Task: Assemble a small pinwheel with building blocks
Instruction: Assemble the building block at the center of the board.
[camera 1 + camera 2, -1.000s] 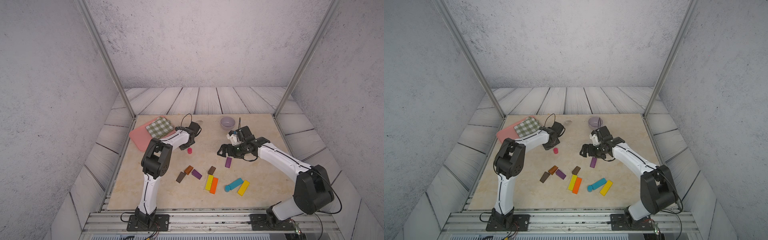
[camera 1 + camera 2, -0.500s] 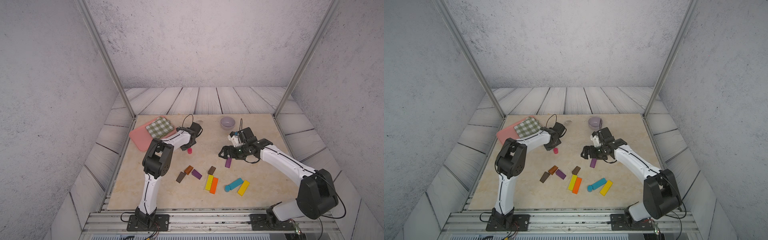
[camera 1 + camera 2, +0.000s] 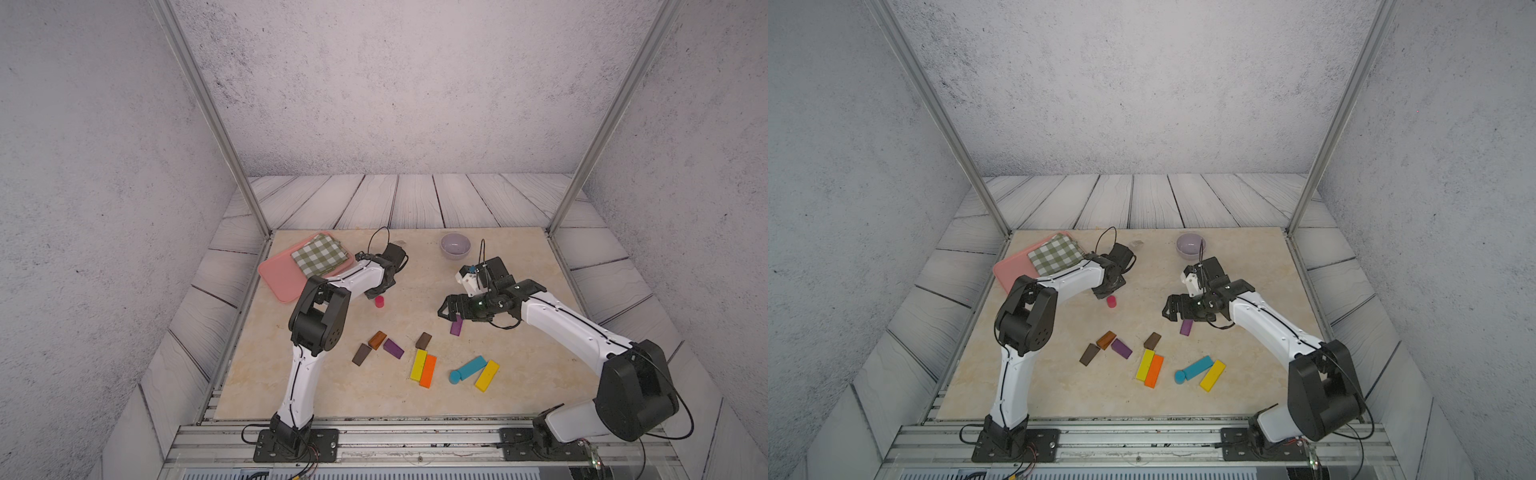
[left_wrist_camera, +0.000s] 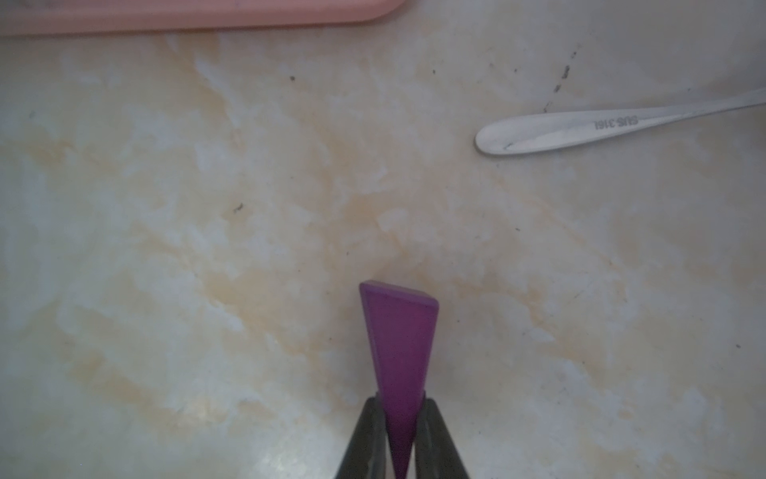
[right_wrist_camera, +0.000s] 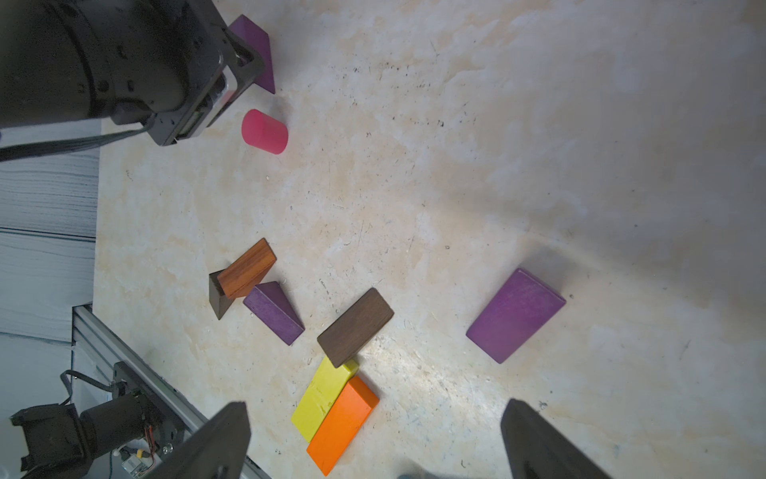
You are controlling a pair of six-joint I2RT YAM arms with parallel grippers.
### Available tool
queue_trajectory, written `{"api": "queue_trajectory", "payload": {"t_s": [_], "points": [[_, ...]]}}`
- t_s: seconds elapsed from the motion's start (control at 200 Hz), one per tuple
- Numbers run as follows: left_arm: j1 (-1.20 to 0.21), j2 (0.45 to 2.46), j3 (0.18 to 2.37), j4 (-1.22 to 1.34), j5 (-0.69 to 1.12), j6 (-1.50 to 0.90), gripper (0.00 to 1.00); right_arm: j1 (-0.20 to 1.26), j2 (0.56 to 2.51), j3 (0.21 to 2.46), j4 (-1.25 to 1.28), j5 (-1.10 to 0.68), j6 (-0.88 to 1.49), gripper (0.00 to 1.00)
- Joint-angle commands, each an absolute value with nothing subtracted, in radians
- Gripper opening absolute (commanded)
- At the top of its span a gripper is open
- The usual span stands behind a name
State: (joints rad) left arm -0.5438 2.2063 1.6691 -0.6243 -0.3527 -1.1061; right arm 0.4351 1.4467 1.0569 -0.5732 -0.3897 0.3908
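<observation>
A purple wedge point(image 4: 400, 352) is pinched by its thin end in the left fingers point(image 4: 364, 439), squeezed tight on it; a pink cylinder point(image 3: 379, 301) sits close by on the surface point(image 3: 540, 257); the right fingers point(image 5: 539, 443) are spread wide and hold nothing, above another purple wedge point(image 5: 515, 315) lying flat.

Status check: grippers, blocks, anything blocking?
Left gripper shut on a purple wedge. Right gripper open, empty, near a loose purple block. Pink cylinder close by the left gripper; fork nearby.
</observation>
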Motion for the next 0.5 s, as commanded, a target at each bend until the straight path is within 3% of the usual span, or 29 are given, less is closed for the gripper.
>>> {"api": "queue_trajectory", "payload": {"t_s": [0.0, 0.395, 0.495], "points": [[-0.555, 2.246, 1.674, -0.664, -0.341, -1.101, 0.14, 0.433, 1.392, 1.054, -0.596, -0.377, 0.38, 0.99], [-0.555, 2.231, 1.678, -0.674, -0.326, -1.079, 0.46, 0.432, 1.39, 1.054, -0.603, -0.367, 0.381, 0.99], [-0.555, 2.215, 1.678, -0.676, -0.328, -1.07, 0.5, 0.432, 1.388, 1.055, -0.603, -0.368, 0.381, 0.99]]}}
